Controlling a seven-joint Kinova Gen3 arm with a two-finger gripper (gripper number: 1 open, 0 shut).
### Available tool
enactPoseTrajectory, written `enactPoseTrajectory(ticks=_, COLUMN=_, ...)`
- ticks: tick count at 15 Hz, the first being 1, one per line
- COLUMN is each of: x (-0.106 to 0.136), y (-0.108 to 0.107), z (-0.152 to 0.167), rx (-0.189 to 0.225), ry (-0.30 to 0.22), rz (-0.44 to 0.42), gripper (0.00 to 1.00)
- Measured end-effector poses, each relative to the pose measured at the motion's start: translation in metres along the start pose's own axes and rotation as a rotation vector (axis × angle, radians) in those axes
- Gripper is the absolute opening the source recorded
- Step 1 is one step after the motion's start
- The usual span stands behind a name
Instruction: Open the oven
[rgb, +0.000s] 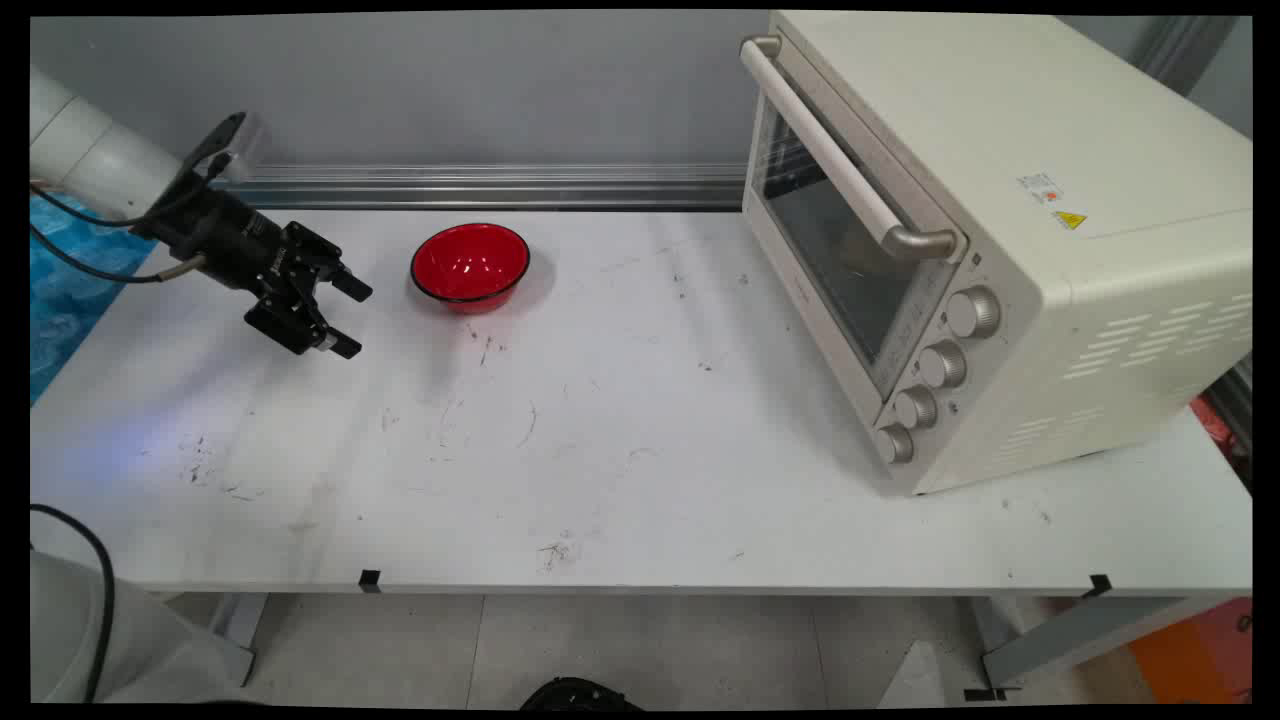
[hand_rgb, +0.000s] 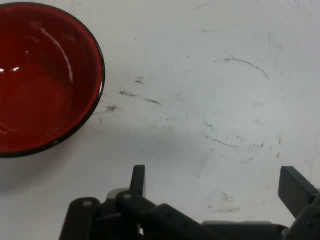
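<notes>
Left of the red bowl (rgb: 469, 263), above the scuffed white table (rgb: 640, 470), the gripper (rgb: 345, 318) hangs with its jaws spread wide and nothing between them. The bowl sits empty and upright just beside the fingers (hand_rgb: 295, 187), not touching them. Far to the bowl's right stands a cream toaster oven (rgb: 1000, 250), door closed. A likely hazard: a low sideways sweep could let one finger clip the rim and push or tip the light bowl.
</notes>
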Motion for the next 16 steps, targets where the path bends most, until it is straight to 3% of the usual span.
enactPoseTrajectory(ticks=8, x=0.019, y=0.003, z=0.003, rx=0.025, ry=0.018, rz=-0.037, gripper=1.0)
enactPoseTrajectory(ticks=14, x=0.066, y=0.01, z=0.011, rx=0.06, ry=0.061, rz=-0.081, gripper=1.0)
enactPoseTrajectory(ticks=16, x=0.092, y=0.013, z=0.015, rx=0.069, ry=0.086, rz=-0.093, gripper=1.0)
